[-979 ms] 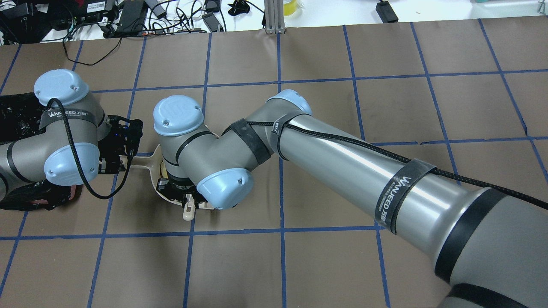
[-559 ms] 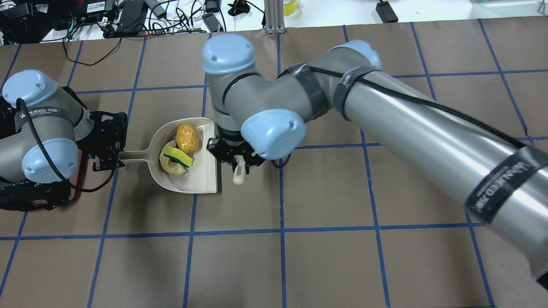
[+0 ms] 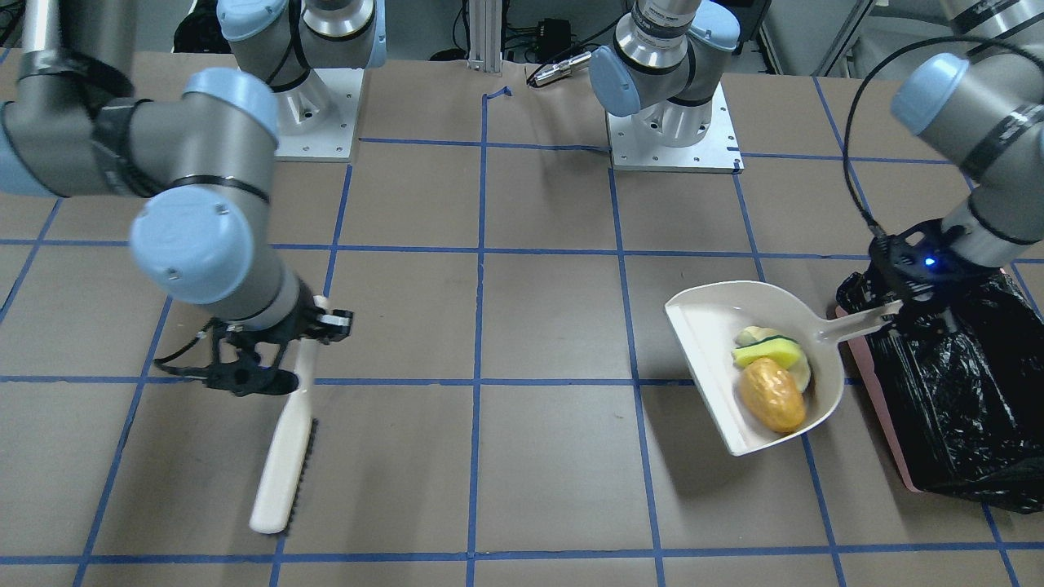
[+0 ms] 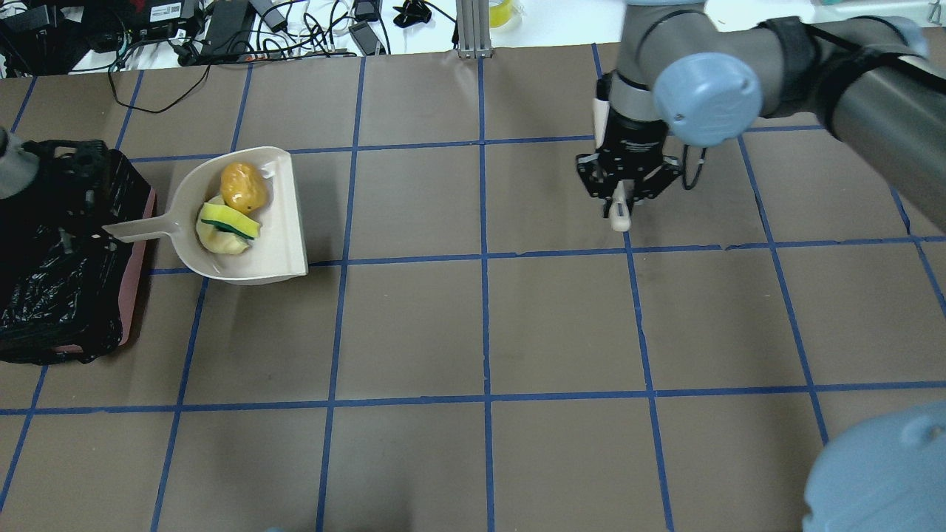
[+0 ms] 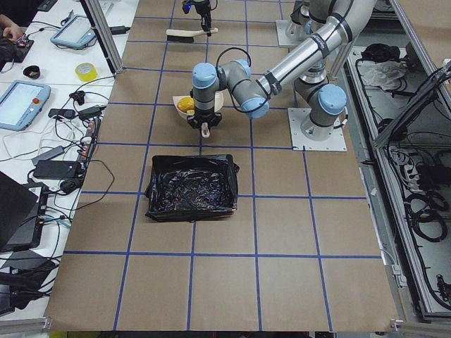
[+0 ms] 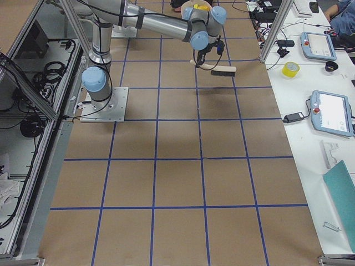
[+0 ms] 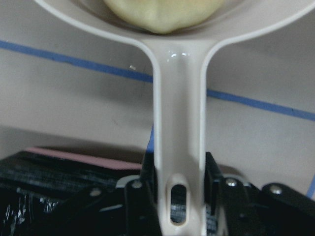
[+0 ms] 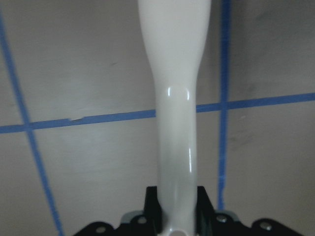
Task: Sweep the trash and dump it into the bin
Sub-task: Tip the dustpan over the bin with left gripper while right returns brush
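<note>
My left gripper (image 3: 897, 314) is shut on the handle of the white dustpan (image 4: 284, 229), also seen in the left wrist view (image 7: 178, 196). The pan hangs slightly above the table, its handle end over the edge of the pink bin (image 4: 137, 295) lined with a black bag (image 3: 954, 408). In the pan lie the golden-brown lump (image 4: 244, 187), the yellow-green wedge (image 4: 229, 222) and the pale cream slice (image 4: 218, 242). My right gripper (image 4: 624, 196) is shut on the white brush (image 3: 281, 456) at the far right, bristles off the table.
Cables and power bricks (image 4: 222, 29) line the table's far edge, with a metal post (image 4: 473, 29). The two arm bases (image 3: 673, 122) stand at the near edge. Blue tape lines (image 4: 484, 258) grid the brown table.
My right arm has swung the brush away from the dustpan to the far right. My left gripper has drawn the loaded dustpan left to the bin.
</note>
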Controlling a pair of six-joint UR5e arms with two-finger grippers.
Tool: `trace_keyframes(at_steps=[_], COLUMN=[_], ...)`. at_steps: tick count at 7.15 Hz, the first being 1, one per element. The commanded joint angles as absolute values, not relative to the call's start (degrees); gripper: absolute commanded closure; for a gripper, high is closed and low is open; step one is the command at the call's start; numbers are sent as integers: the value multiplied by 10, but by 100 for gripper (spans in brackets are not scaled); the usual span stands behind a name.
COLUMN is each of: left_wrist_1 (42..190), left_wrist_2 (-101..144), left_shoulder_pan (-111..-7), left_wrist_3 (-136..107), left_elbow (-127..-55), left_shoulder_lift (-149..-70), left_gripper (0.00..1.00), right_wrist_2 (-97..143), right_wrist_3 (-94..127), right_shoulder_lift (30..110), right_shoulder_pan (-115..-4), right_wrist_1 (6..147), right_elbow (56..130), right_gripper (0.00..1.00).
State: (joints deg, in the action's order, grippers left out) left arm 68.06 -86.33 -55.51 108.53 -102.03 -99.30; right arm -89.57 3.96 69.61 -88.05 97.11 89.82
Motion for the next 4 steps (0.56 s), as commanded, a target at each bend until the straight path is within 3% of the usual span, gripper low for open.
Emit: trace_keyframes(at_steps=[1, 4], left_wrist_1=[746, 769], left_wrist_2=[-853, -869], left_shoulder_pan=[-430, -345], left_wrist_3=[1101, 1123], left_elbow=[-951, -876], left_shoulder_lift=[-1004, -1027], left_gripper=[100, 100], right_wrist_2=[-926, -960], right_wrist_3=[-115, -219], right_shoulder_lift=[694, 672], right_shoulder_pan=[-730, -686], right_wrist_1=[981, 1053], right_elbow=[916, 936], right_gripper=[100, 100])
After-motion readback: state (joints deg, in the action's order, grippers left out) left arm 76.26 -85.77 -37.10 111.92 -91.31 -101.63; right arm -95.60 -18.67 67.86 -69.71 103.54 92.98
